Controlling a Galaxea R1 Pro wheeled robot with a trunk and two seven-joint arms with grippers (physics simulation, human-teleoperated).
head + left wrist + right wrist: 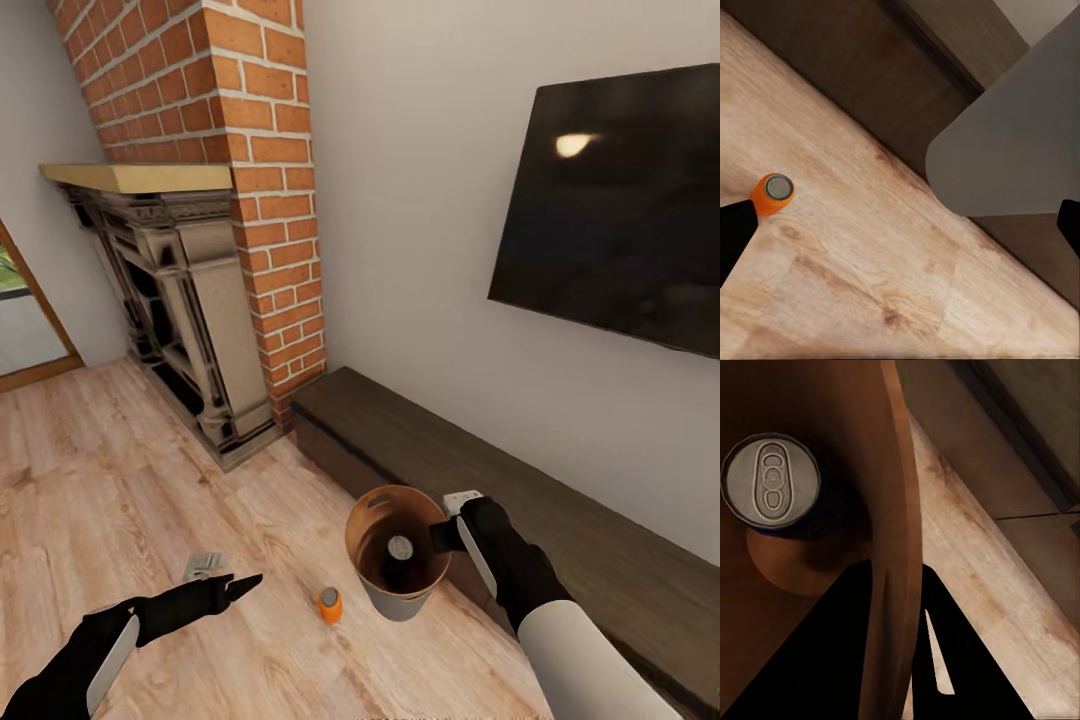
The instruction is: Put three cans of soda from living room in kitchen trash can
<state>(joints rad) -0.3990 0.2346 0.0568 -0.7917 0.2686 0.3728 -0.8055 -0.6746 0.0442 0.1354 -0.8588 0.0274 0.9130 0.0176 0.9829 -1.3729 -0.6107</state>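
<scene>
Living room plank floor [120,480]: orange soda can [330,604] standing upright, nearer left gripper [240,585], jaws spread; right gripper [447,535] clamping tash can [375,590] rim.

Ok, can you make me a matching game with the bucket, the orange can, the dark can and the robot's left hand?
Things:
1. trash can
2. orange soda can
3. dark soda can
4. left gripper

Where or how:
A. standing on the wood floor
B. inside the bucket
C. open, holding nothing
D. gripped at its rim by the right gripper

Pairs: 1-D, 2-A, 3-B, 4-C
</scene>
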